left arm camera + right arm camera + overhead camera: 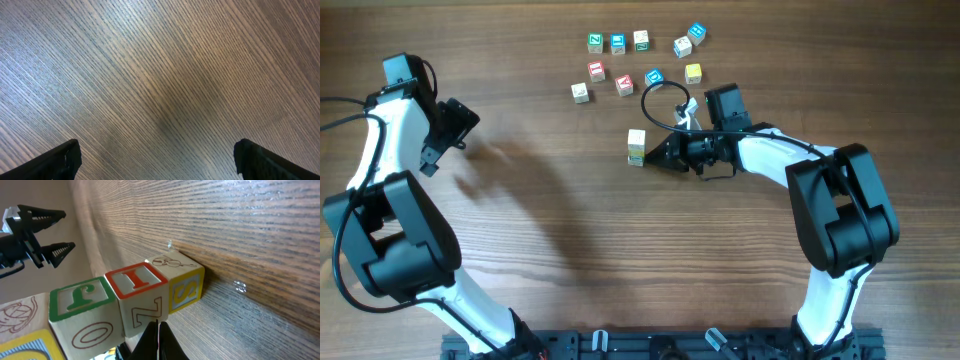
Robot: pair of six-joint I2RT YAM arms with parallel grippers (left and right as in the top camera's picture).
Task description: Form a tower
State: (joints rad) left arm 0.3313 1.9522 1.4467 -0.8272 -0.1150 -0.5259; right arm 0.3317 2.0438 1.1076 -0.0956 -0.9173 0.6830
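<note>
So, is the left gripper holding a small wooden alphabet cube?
No, the left gripper is open, with only wooden tabletop below it.

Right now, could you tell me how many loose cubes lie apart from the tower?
10: five in the far row, five in the nearer row, beyond the tower; none looks hidden.

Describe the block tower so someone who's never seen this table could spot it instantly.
On the wooden table, find the scatter of loose blocks at the far side, then come toward the robot to the tip of the right gripper. The tower stands there by itself, the only blocks stacked on each other; the others lie singly.
</note>
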